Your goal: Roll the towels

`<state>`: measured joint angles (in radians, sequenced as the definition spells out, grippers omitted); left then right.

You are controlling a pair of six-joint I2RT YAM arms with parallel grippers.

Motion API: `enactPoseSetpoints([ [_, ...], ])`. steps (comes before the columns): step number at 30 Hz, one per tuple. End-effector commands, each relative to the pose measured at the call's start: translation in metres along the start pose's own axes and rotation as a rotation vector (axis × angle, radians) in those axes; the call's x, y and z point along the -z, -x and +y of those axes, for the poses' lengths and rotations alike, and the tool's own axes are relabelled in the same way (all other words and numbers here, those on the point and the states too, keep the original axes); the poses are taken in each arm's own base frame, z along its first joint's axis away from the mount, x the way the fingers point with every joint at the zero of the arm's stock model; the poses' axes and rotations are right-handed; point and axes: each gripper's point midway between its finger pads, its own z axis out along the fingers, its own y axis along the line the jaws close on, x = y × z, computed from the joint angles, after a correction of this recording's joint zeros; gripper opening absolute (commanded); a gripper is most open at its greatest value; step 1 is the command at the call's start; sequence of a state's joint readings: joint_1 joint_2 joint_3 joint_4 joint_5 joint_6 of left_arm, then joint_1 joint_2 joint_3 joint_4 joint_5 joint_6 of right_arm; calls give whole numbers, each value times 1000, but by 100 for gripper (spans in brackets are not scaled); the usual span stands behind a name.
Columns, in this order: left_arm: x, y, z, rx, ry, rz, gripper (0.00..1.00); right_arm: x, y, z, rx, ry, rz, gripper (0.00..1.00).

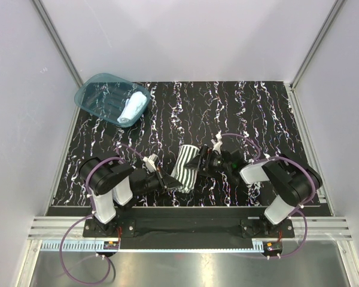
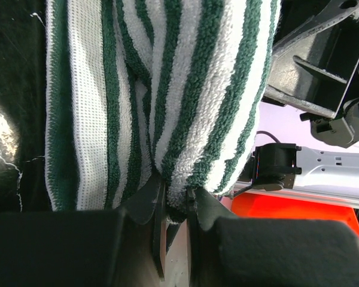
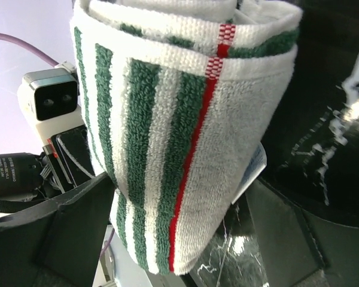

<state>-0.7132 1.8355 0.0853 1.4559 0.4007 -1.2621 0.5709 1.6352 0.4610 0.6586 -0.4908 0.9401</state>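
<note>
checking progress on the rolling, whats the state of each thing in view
striped towel: rolled up, pinched at one end
blue towel: rolled up, lying in the bin
bin: open, holds the blue towel
left tool: shut on the striped towel
right tool: open around the striped towel

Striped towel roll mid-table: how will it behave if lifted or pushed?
Probably soft and floppy: the striped towel roll is thick terry, and the left gripper pinches only a fold, so it may sag or unwind if lifted there. Likely grippy, not slippery, given the looped pile. Pushed sideways, it could roll or loosen.
</note>
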Motion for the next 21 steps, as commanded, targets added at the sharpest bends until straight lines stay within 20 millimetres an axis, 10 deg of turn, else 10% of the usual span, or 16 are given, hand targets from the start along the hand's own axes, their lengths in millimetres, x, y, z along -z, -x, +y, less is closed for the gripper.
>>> enactPoseSetpoints([
  [1,6,-5,-25,-100,-139,15,0,-11,7,8,42,42,-58,91],
  [4,4,-5,-27,-99,-146,21,2,-19,2,13,45,76,-50,73],
  [5,3,-5,-28,-93,-148,23,6,-21,2,16,46,91,-48,52],
  [7,5,-5,-27,-86,-142,17,28,-23,-2,17,35,103,-42,39],
  [11,10,-4,-28,-84,-137,6,47,-21,0,21,32,105,-55,32],
  [13,12,-3,-31,-83,-143,2,99,-19,5,26,58,81,-59,33],
  [21,15,7,-61,-130,-187,-24,99,14,35,62,163,46,-122,33],
])
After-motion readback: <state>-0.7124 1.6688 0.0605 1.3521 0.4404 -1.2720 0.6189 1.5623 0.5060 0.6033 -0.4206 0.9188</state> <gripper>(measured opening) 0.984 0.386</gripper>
